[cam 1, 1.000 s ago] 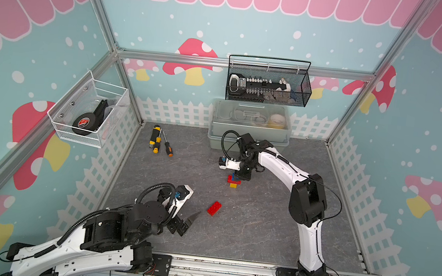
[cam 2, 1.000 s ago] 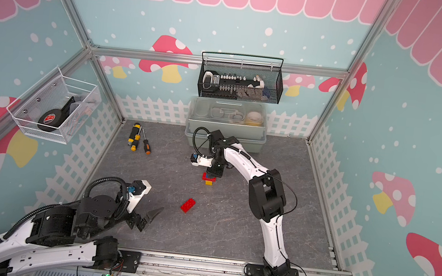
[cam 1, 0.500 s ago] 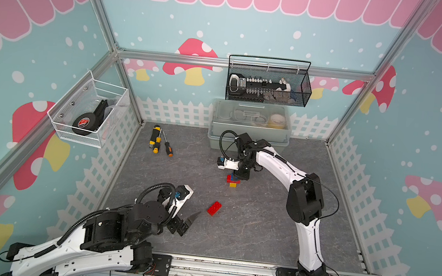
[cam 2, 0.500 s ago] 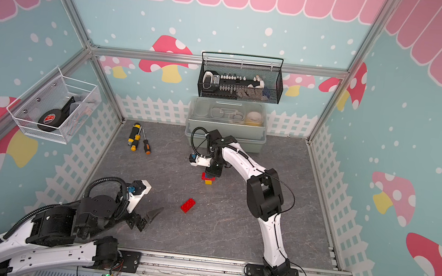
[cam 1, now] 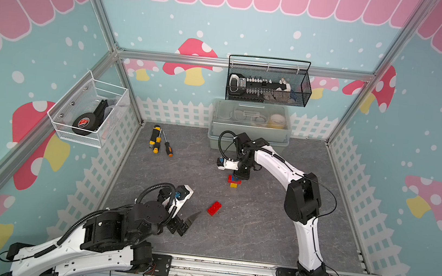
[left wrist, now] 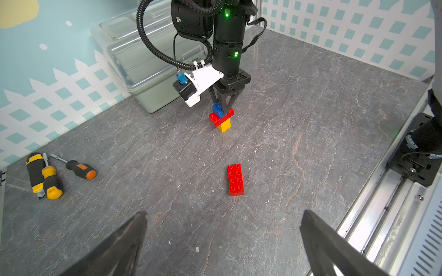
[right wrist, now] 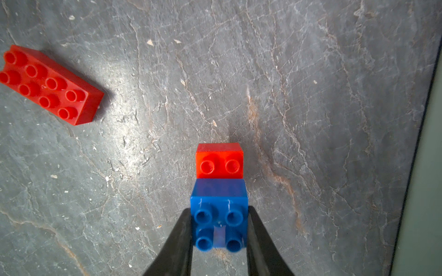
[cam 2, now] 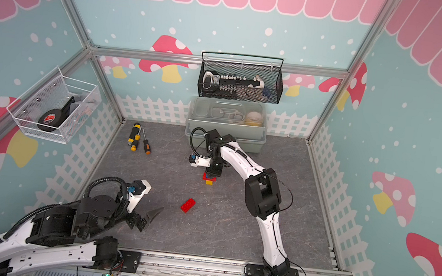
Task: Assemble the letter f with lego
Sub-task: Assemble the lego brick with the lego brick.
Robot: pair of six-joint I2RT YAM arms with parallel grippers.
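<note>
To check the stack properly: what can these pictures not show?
- Yellow brick: hidden in the right wrist view under the stacked red brick and blue brick.
- Black basket: contents too small in both top views.
- Left gripper: body cut off by the left wrist view's edge.

No lettering can be read on anything here.

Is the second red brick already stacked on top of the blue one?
No, the second red brick lies flat on the table, well apart from the blue brick, whose studs are bare.
</note>
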